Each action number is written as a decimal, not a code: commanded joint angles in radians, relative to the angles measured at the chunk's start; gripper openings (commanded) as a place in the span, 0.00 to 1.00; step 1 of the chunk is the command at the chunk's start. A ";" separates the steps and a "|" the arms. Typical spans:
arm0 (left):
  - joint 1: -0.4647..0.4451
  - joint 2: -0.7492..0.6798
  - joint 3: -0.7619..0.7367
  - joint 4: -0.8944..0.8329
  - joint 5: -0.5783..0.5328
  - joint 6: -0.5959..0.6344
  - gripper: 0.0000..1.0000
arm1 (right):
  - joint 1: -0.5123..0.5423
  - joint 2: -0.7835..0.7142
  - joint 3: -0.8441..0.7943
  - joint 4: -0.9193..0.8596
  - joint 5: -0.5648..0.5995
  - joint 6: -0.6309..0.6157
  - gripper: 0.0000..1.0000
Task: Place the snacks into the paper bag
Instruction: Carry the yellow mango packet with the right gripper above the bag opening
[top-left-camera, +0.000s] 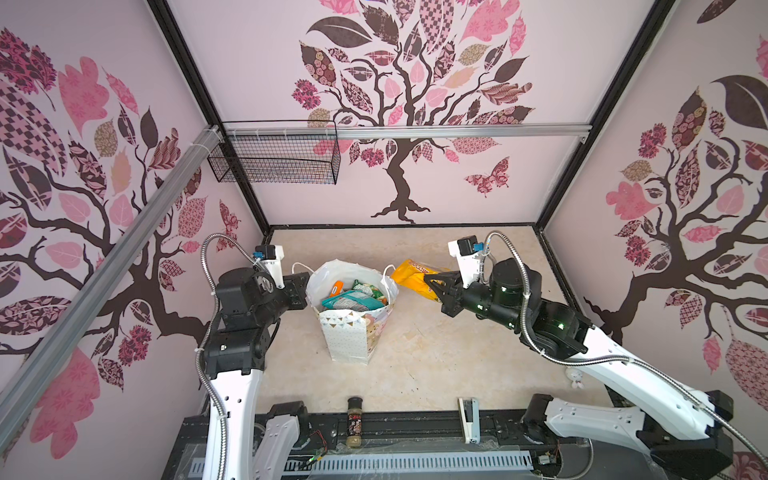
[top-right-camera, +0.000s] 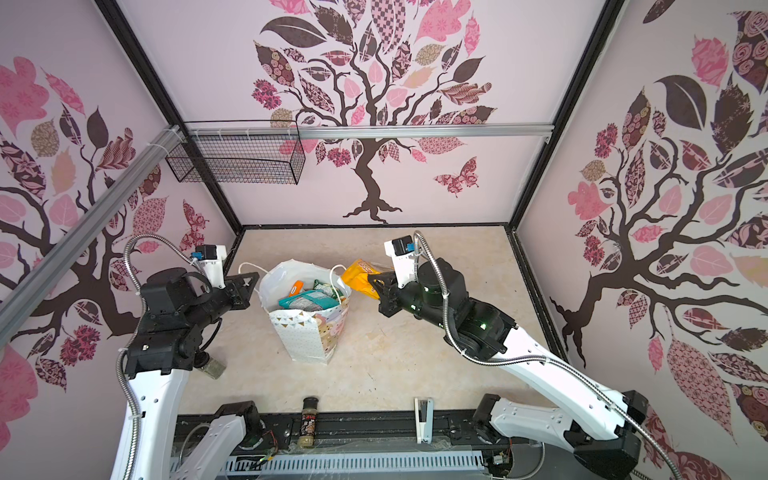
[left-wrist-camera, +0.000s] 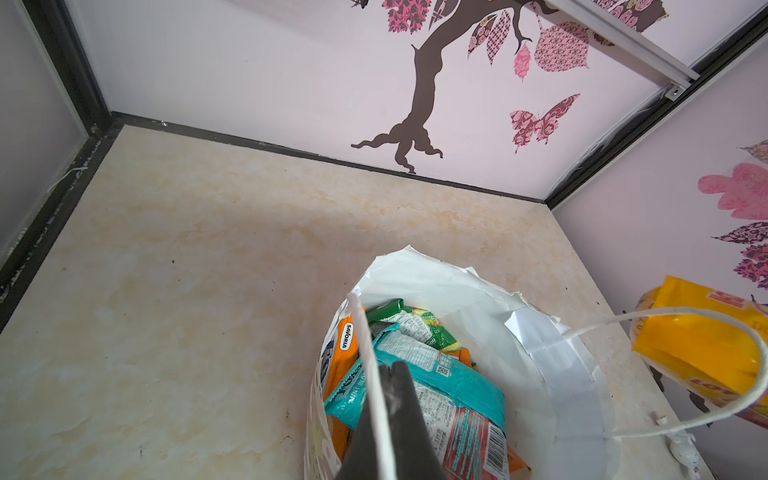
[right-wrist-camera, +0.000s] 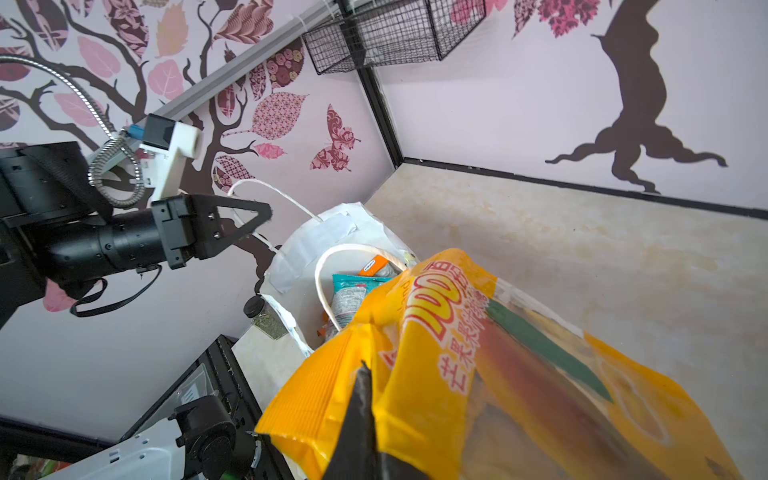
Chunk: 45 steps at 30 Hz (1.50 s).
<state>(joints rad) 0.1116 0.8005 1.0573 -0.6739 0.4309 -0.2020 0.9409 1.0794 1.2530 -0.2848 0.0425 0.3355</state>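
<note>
The job is looking close to finished: the paper bag (top-left-camera: 349, 336) is standing upright near the middle of the surface (top-left-camera: 436, 365) with its mouth gaping, and several snacks are already lying inside it, among them a teal packet (left-wrist-camera: 440, 382), an orange packet (left-wrist-camera: 345, 345) and a green packet (left-wrist-camera: 415, 328) stacked loosely against one another. One yellow packet (top-left-camera: 411, 272) is hanging in the air just beside the bag's rim on the right-arm side, not yet over the opening, and the right claw (top-left-camera: 430, 284) is gripping it by its crimped end with its jaws pressed together on the plastic. No other packet is showing loose on the surface in either top view, so this is probably the last one to go in; the spice jar (top-left-camera: 354, 422) and the white stapler (top-left-camera: 468, 419) at the near edge are not part of the load. The right arm is reaching forward and inward, its forearm sloping up from the base and its wrist turning the claw sideways toward the bag, so the packet is pointing out past the rim. The left arm is folding up on the opposite side, its forearm lying roughly level, and the left claw (top-right-camera: 254, 277) is sitting just beside the rim with its jaws closed, holding nothing, with a white cord handle (left-wrist-camera: 365, 332) that is running beside them.
</note>
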 joint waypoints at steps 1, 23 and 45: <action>0.005 -0.017 -0.021 0.064 0.019 0.008 0.00 | 0.073 0.047 0.154 0.083 0.124 -0.093 0.00; 0.005 -0.029 -0.022 0.066 0.031 0.008 0.00 | 0.389 0.444 0.673 0.129 0.490 -0.367 0.00; 0.005 -0.017 -0.016 0.053 0.029 0.013 0.00 | 0.285 0.643 0.774 0.200 0.348 -0.152 0.00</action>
<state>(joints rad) 0.1116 0.7891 1.0512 -0.6727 0.4431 -0.2016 1.2346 1.7264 1.9717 -0.1993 0.4255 0.1379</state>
